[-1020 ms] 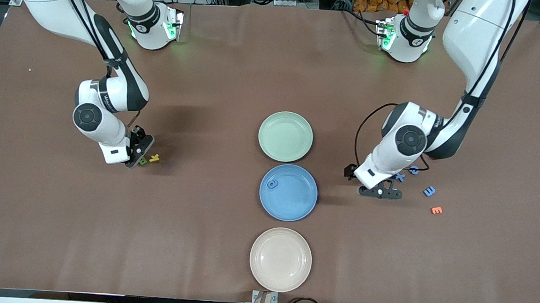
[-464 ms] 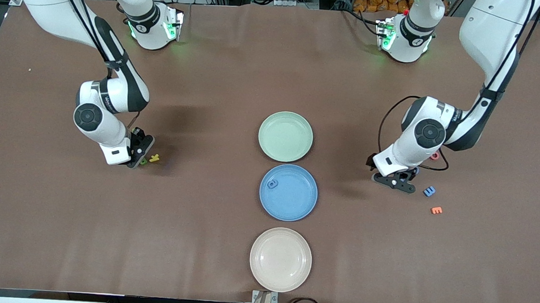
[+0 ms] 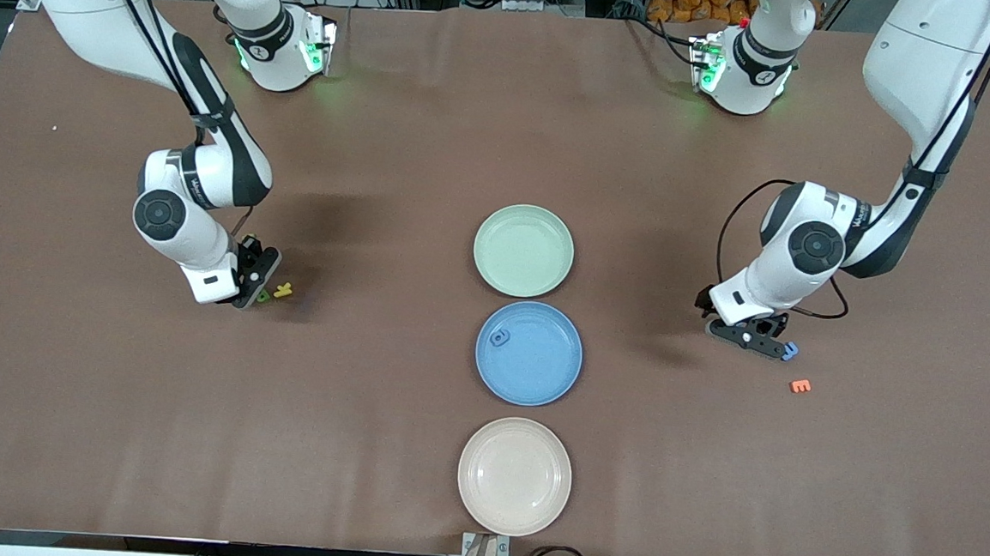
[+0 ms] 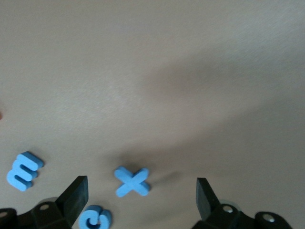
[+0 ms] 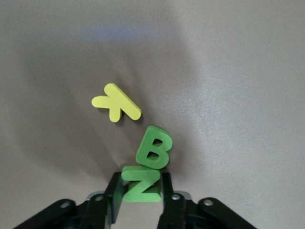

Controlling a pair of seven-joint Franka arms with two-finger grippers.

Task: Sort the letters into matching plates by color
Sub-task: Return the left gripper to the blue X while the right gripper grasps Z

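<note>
Jaws of the right gripper point(image 5: 138, 193) pinch green Z point(image 5: 140, 183), which touches green B point(image 5: 154, 148); yellow K point(image 5: 116, 102) lies close by. Left gripper point(image 4: 140, 193) hangs spread over blue X point(image 4: 132, 181). Blue plate point(image 3: 557, 381), centre frame, holds one blue letter point(image 3: 499, 338) (sorting barely begun); green plate point(image 3: 547, 277) is bare. Open table surrounds both clusters.

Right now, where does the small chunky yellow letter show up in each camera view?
Front view: the yellow letter lies on the table toward the right arm's end, beside the right gripper.
Right wrist view: it lies beside a green letter B, ahead of the gripper.
Left wrist view: not in it.
Shared landmark: the right gripper, closed on a green letter Z.
</note>
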